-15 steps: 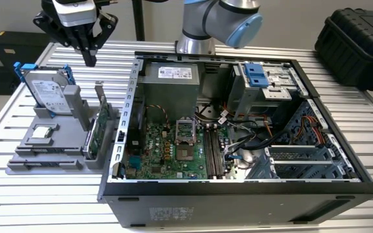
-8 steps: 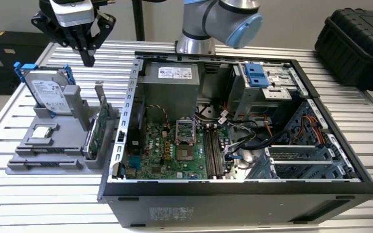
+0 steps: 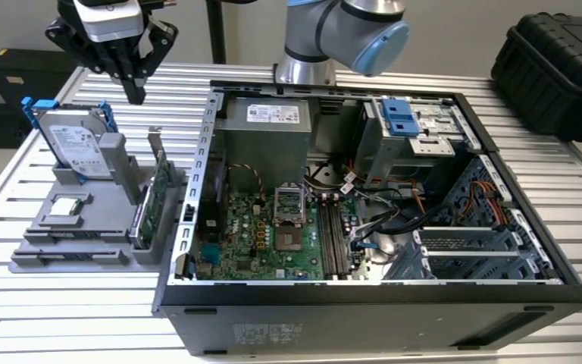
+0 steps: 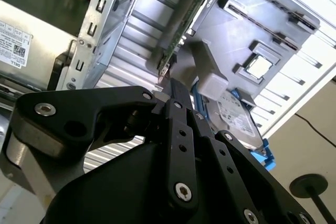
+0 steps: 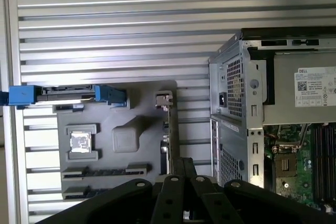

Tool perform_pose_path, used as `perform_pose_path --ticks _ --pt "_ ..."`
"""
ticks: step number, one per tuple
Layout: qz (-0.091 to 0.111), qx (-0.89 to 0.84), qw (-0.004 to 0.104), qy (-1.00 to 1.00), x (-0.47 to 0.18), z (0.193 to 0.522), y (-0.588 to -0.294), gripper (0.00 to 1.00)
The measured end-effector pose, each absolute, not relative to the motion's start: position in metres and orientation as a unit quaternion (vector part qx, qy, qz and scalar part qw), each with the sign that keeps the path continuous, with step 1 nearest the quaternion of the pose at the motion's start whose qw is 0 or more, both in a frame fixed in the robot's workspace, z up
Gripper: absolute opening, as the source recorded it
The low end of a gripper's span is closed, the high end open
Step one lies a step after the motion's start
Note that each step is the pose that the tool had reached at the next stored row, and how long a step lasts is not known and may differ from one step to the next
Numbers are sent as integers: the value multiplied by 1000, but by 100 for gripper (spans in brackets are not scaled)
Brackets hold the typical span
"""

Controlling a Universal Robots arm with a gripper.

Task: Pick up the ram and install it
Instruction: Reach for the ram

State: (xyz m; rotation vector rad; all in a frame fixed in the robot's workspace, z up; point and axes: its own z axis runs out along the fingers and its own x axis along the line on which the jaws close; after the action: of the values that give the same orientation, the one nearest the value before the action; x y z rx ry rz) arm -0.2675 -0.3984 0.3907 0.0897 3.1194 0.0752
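Hanging above the table's [image 3: 28, 318] slatted top, my end effector [image 3: 136, 92] has its two black fingers drawn together to a point, with nothing between them. In both wrist views the fingertips [image 5: 182, 162] meet over one edge of a grey holder [image 5: 147, 124], clear of everything on it.

Nearest below them is a green expansion card [image 5: 166, 145], standing on edge in the holder with its metal bracket [image 5: 164, 99] upright at one end. Just beside the card is a raised grey block [image 5: 125, 139], and next to that a small square silver processor chip [image 5: 80, 141] lies flat in its recess. A thin dark strip [image 5: 105, 172] sits in a long narrow slot of the holder, near the chip. It may be the ram, but I cannot tell for certain.

At the holder's other end a hard drive [image 3: 69, 144] in a blue frame stands upright.

Beyond the holder, toward the exterior view's right, an open computer case [image 3: 372, 311] lies on its side on the table. Its green motherboard [image 3: 261, 235] faces up, with long parallel memory slots [image 3: 333, 235] beside the processor socket [image 3: 289, 203]. My arm's base [image 3: 306, 68] rises behind the case, and a black hard case [image 3: 564, 68] sits farthest off.
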Motion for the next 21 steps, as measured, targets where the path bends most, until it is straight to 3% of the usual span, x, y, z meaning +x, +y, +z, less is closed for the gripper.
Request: perform_pose_path --ticks 21 --pt "24 28 10 999 -277 391 -398 0"
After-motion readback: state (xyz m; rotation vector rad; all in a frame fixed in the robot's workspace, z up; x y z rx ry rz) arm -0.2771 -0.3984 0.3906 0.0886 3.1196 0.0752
